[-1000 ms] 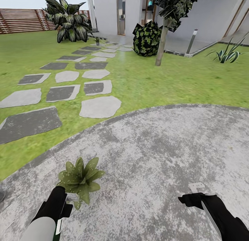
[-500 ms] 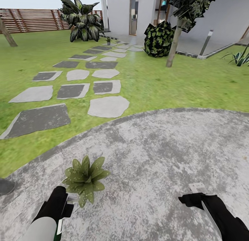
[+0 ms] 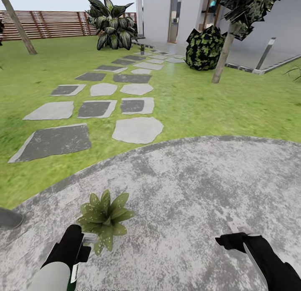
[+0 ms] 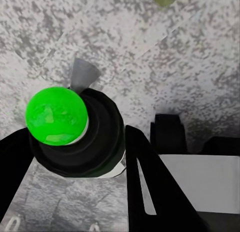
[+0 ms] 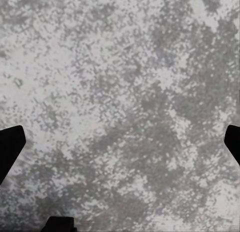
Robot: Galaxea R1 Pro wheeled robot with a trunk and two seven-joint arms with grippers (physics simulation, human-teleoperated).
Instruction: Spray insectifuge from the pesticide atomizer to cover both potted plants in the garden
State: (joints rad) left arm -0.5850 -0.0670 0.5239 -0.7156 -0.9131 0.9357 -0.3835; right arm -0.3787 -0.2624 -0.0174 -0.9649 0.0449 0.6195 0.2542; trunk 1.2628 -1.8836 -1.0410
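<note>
The pesticide atomizer (image 4: 75,129) sits between the black fingers of the left gripper (image 4: 75,157), which close snug on its dark body. In the left wrist view I look down on its top: a bright green round cap, a dark round body under it, and a pale grey tip poking out past it over the gravel patio (image 3: 200,199). So the bottle's long way seems to run along the fingers.

The landmark here is the potted plant (image 3: 103,218), a small rosette of pointed, speckled green leaves sitting on the patio near its edge. The left gripper is just beside this plant, on the side near the robot, nearly touching its closest leaves. A bit of green leaf also peeks in at the edge of the left wrist view, beyond the grey tip.

The right gripper (image 3: 228,241) is well apart from the plant, off to the plant's right over bare gravel. Its fingers stand wide apart with nothing between them.

So the left arm is the nearer one, and it has the sprayer. I think the next move is to point the grey tip at the plant just ahead of it and spray. I see a second small plant far off, near the house. Stepping stones (image 3: 138,130) lead away past the plant across the lawn.
</note>
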